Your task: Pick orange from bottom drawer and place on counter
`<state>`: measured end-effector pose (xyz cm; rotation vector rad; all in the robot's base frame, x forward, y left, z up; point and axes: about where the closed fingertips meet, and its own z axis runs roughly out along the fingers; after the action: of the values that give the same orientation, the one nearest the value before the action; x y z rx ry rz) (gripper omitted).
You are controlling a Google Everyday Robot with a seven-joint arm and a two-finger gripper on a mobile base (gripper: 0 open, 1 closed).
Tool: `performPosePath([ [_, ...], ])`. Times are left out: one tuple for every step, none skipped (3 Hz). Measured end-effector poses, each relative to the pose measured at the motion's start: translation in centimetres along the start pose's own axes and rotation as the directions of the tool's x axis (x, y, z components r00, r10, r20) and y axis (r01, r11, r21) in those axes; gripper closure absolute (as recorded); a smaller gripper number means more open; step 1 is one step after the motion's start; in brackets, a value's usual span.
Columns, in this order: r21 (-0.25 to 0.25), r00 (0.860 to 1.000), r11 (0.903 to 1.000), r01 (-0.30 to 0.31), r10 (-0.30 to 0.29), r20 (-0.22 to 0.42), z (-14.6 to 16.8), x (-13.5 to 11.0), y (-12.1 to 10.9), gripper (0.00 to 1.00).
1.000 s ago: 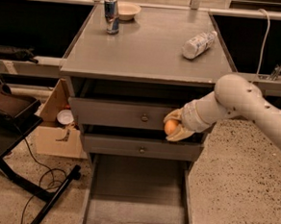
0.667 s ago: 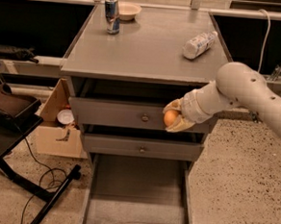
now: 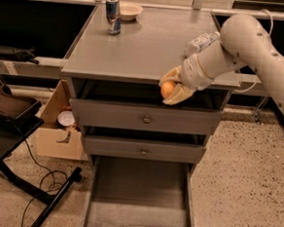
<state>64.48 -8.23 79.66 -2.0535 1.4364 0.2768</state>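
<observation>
My gripper (image 3: 170, 89) is shut on the orange (image 3: 167, 89), a small round orange fruit, and holds it in the air just in front of the counter's front edge, right of centre. The white arm reaches in from the upper right. The counter (image 3: 141, 49) is the flat grey top of the cabinet. The bottom drawer (image 3: 138, 203) is pulled out below, its plain grey floor bare.
A drink can (image 3: 112, 15) and a shallow bowl (image 3: 129, 9) stand at the counter's back left. A white plastic bottle (image 3: 201, 41) lies at the right, partly behind my arm. Two knobbed drawers (image 3: 144, 119) are shut. A cardboard box (image 3: 58, 129) and a black stand sit on the floor at left.
My gripper has risen with the orange from in front of the top drawer to the height of the counter's front edge, and moved slightly left.
</observation>
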Motion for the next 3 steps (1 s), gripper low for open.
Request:
performPosePath([
  [0.009,0.998,0.9999,0.007,-0.007,0.059,-2.6,-1.9,-3.7,1.0],
  [0.119,0.992,0.9929,-0.003,-0.013,0.129,-5.8,-3.8,-8.8,1.0],
  [0.261,0.974,0.963,-0.065,0.004,0.226,-7.7,-4.8,-14.4,1.0],
])
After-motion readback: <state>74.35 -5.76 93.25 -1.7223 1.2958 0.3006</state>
